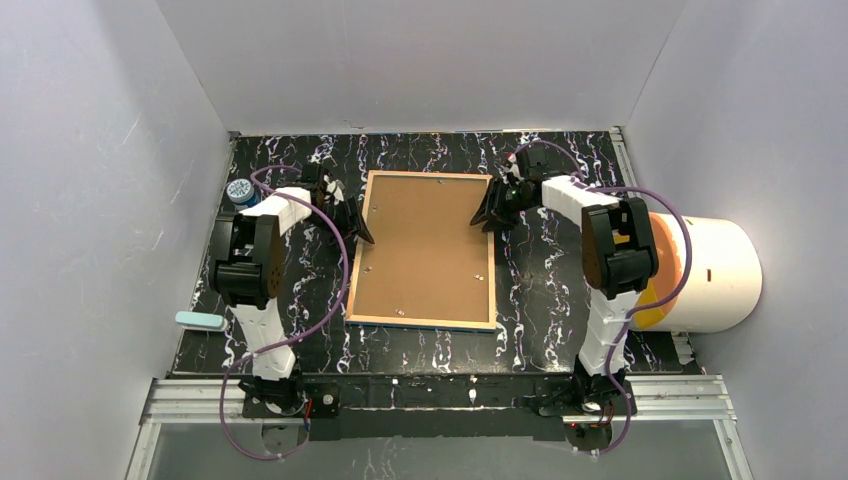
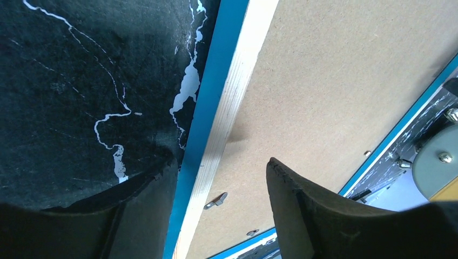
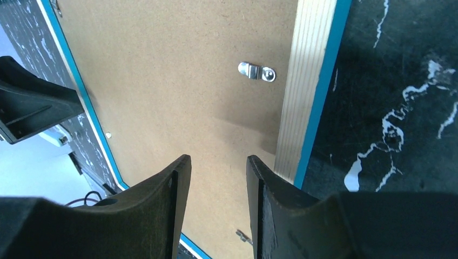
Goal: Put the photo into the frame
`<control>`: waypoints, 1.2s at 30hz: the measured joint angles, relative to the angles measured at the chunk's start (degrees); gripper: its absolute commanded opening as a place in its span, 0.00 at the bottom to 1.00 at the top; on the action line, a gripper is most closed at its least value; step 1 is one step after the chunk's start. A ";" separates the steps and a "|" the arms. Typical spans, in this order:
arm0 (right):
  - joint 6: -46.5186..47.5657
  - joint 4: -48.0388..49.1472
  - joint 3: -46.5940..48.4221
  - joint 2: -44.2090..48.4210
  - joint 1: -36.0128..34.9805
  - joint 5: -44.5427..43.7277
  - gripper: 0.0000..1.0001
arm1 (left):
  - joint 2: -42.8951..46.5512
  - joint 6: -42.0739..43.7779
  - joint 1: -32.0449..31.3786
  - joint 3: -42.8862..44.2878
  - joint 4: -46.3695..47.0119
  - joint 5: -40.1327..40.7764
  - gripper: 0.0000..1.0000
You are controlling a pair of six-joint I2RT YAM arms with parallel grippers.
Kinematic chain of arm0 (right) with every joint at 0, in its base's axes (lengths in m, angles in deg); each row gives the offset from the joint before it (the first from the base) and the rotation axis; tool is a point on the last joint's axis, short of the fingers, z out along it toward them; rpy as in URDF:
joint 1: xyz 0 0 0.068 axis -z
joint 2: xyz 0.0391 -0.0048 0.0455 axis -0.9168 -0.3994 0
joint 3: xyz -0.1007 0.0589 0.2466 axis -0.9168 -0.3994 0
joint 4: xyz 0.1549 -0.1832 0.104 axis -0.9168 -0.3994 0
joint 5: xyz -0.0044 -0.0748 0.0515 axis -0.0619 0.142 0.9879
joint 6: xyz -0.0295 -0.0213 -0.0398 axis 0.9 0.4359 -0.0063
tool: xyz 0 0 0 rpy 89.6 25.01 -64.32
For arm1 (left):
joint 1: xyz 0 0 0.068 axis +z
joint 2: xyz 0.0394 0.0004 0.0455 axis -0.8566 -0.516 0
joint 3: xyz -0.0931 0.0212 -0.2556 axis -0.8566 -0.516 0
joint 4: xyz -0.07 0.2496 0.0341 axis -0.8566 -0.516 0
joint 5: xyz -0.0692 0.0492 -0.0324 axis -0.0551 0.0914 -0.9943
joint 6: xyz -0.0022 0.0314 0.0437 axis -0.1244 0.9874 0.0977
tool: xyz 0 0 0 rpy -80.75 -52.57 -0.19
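The left gripper (image 2: pixel 219 162) has its fingers (image 2: pixel 302 210) apart. They straddle the left rail of the frame (image 2: pixel 237 81), one over the black worktop (image 2: pixel 81 108) and the other over the brown backing board (image 2: pixel 335 81), and nothing is pinched. The right gripper (image 3: pixel 219 157) is likewise spread and empty, over the board just inside the right rail and short of a metal turn clip (image 3: pixel 256 71).

The frame lies face down about the middle of the worktop, with the board seated in it. The photo shows in no view, and whether it already lies under the board cannot be told.

My worries:
- **Tipping:** if the left fingers close on the rail and lift one side alone, the frame could tip and shed the board.
- **Sliding:** a sideways nudge could skate the frame across the worktop toward the white cylinder (image 1: pixel 715 275) at the right edge.
- **Clips:** they are small and flat, so a fingertip may slip off one and gouge the board.
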 measured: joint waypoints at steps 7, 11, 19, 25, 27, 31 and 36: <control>2.16 -3.10 0.00 5.75 -1.66 -3.08 0.51 | 0.72 0.39 -0.11 1.22 -2.12 3.80 0.61; 3.32 -4.07 0.00 8.35 -5.31 -4.17 0.46 | 3.13 0.52 -0.09 0.35 -2.45 5.01 0.54; 3.50 -4.52 -0.96 8.48 -16.31 -4.02 0.38 | 4.83 0.48 -0.09 -4.74 -1.90 4.70 0.45; 3.67 -8.07 -4.90 8.48 -18.45 -5.53 0.38 | 4.83 0.20 -0.09 -6.32 -0.98 4.24 0.39; 4.02 -10.10 -5.92 8.48 -18.47 -7.02 0.38 | 4.83 0.15 -0.09 -6.45 -0.52 4.24 0.38; 5.33 -13.70 -7.13 8.48 -18.49 -10.40 0.38 | 4.81 0.13 -0.09 -6.60 -0.22 4.28 0.38; 7.15 -16.63 -6.99 8.41 -18.49 -14.82 0.38 | 4.81 0.26 -0.09 -6.62 0.09 4.37 0.38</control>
